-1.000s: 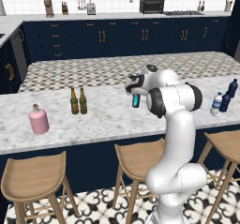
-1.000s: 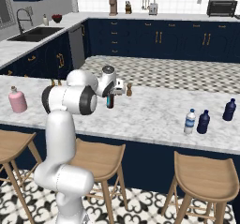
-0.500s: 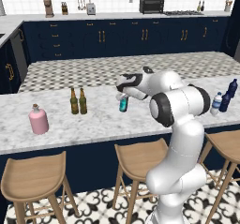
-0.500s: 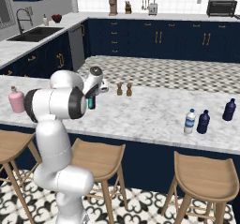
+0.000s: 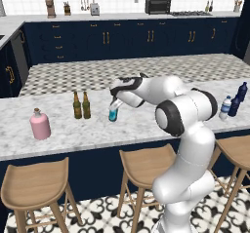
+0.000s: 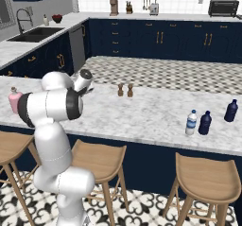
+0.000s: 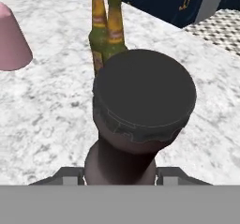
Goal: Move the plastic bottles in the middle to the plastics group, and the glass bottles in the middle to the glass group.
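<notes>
The gripper (image 5: 116,105) holds the teal bottle (image 5: 113,113) by its neck, low over the counter (image 5: 146,125). The two brown bottles (image 5: 81,105) stand close ahead of it. Risk: carrying further forward could topple them.

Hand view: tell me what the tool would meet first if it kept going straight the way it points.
The tool grips the teal bottle, whose dark cap blocks the line. Beyond it, the two brown beer bottles stand on the marble counter; they would likely come first, though depth is unclear.
</notes>
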